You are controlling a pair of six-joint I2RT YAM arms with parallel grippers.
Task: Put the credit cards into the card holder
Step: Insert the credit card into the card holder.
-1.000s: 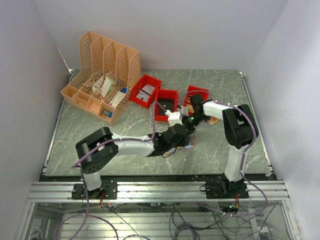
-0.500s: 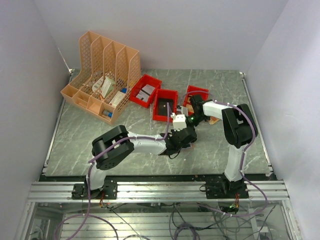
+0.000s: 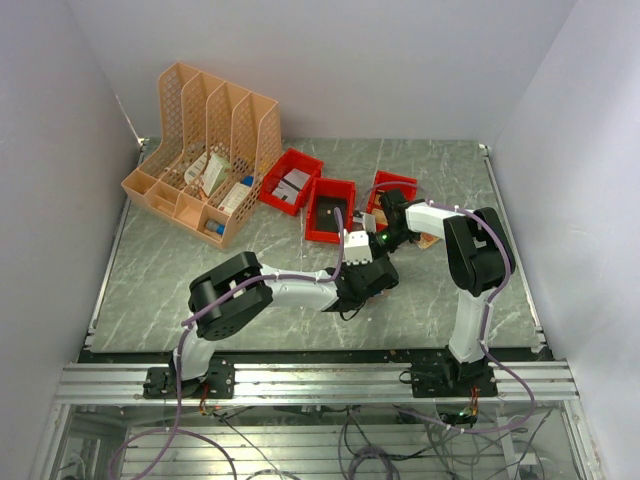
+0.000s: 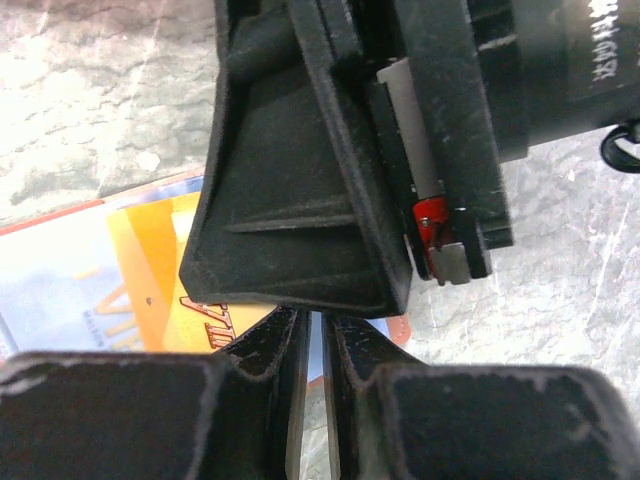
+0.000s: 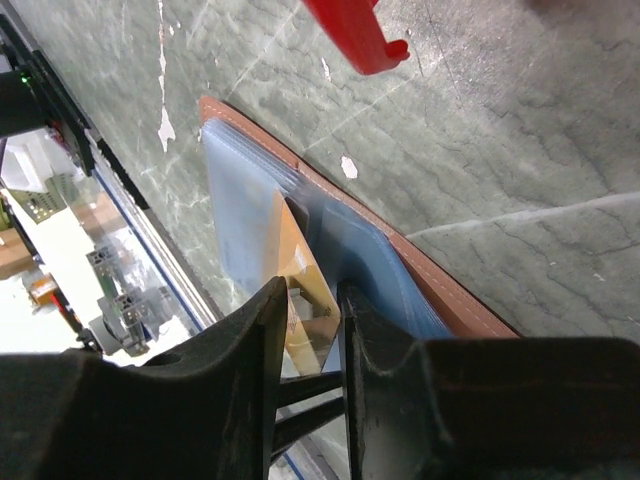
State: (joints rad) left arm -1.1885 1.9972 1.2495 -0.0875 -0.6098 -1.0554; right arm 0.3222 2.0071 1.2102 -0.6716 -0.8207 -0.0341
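The card holder [image 5: 420, 270] lies open on the marble, with a salmon border and pale-blue clear sleeves. Only its corner [image 4: 398, 328] shows in the left wrist view. An orange credit card [image 5: 305, 290] sticks into the sleeves, and my right gripper [image 5: 315, 300] is part open around its near end. From the left wrist the same card [image 4: 130, 270] shows its face. My left gripper [image 4: 312, 322] points down at the card's edge, its jaws shut to a narrow slit with only sleeve and table seen through it. In the top view both grippers [image 3: 372, 275] [image 3: 388, 238] meet and hide the holder.
Three red bins [image 3: 292, 180] [image 3: 330, 208] [image 3: 392, 188] stand just behind the grippers, and one bin's corner [image 5: 350, 30] hangs close over the holder. An orange lattice rack [image 3: 205, 150] fills the back left. A tan flat thing [image 3: 428, 240] lies under the right arm.
The left arm's elbow swung in toward the centre. Its gripper slid right, up against the right gripper and over the holder. The right arm stayed put.
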